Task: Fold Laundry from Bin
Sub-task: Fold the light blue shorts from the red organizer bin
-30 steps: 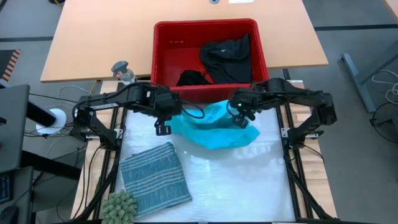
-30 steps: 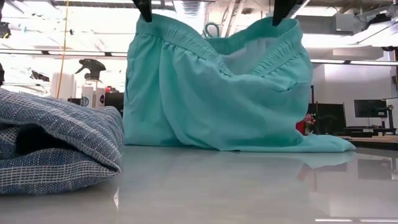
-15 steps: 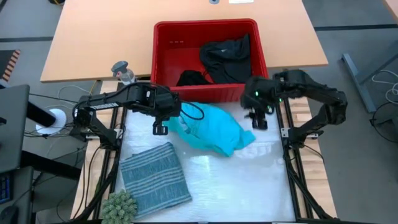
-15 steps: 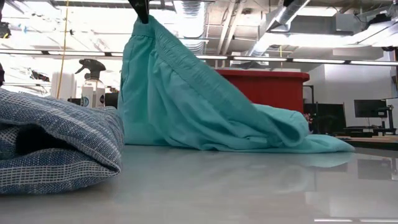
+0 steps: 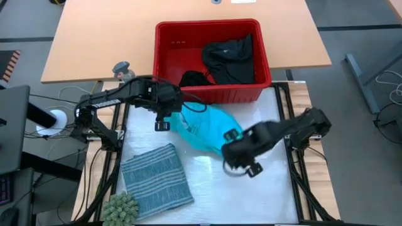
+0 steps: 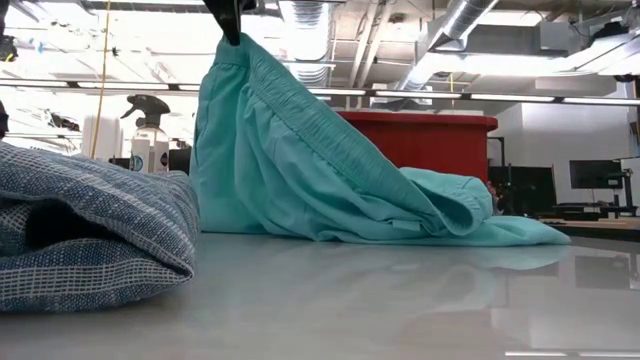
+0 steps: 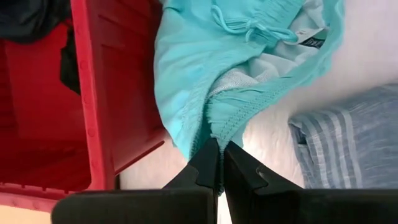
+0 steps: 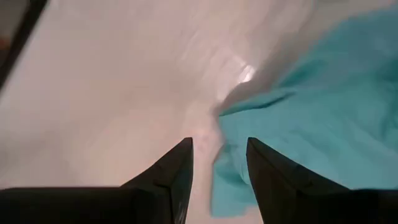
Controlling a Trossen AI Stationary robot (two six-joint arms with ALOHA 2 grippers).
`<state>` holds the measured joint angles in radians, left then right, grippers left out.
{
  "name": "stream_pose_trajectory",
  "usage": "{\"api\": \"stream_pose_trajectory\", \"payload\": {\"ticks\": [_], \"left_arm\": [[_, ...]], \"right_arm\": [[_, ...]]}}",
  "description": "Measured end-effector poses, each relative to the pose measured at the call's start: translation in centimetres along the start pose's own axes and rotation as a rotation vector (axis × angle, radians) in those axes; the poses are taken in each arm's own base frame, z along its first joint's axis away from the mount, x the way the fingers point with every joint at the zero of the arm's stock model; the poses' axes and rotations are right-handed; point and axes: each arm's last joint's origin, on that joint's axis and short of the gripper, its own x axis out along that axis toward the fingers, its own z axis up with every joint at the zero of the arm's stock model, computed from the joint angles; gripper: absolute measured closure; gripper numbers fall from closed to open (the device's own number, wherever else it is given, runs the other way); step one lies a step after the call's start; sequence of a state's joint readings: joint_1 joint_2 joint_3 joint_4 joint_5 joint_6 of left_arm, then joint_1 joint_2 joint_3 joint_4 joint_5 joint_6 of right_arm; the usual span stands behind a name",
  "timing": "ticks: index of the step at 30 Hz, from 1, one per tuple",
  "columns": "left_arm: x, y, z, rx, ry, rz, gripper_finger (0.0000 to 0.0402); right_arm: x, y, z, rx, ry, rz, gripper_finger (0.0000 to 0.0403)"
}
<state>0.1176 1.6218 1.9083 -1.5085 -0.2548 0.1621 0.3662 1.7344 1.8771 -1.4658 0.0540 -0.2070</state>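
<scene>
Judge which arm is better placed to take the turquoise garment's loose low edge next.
Right. Its open end effector hovers well above the loose hem of the turquoise garment on the table, while the left end effector is shut on the waistband, holding it up.

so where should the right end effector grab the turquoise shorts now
On the free end of the elastic waistband, lying low on the table opposite the corner that the left end effector holds pinched and raised. The open right end effector sits well above the turquoise shorts' near edge, so coming in low from that side probably suits.
</scene>
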Motion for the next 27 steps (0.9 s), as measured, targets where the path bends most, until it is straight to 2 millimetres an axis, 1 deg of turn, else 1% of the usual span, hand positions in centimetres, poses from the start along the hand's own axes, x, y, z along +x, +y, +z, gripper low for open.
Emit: {"api": "stream_pose_trajectory", "payload": {"ticks": [4,7,9,14,20,24,27], "left_arm": [[0.1,0.3,0.0,-0.008,-0.005,-0.019,0.0401],[0.1,0.4,0.0,0.001,-0.004,-0.020,0.0401],[0.1,0.4,0.0,0.011,-0.005,-0.026,0.0401],[0.1,0.4,0.0,0.032,-0.005,-0.027,0.0401],[0.1,0.4,-0.1,0.047,-0.005,-0.027,0.0401],[0.1,0.4,-0.1,0.045,-0.004,-0.027,0.0401],[0.1,0.4,-0.1,0.042,-0.004,-0.027,0.0401]], "right_arm": [[4.0,1.6,2.1,-0.204,0.100,0.032,0.0222],[6.9,1.9,3.2,-0.332,0.168,0.064,0.0212],[8.7,1.9,3.7,-0.409,0.206,0.084,0.0207],[12.8,0.7,4.7,-0.493,0.246,0.135,0.0203],[16.4,-0.8,4.6,-0.514,0.313,0.223,0.0206],[18.0,-2.5,4.4,-0.487,0.310,0.244,0.0206],[18.8,-3.7,3.8,-0.467,0.365,0.249,0.0207]]}}
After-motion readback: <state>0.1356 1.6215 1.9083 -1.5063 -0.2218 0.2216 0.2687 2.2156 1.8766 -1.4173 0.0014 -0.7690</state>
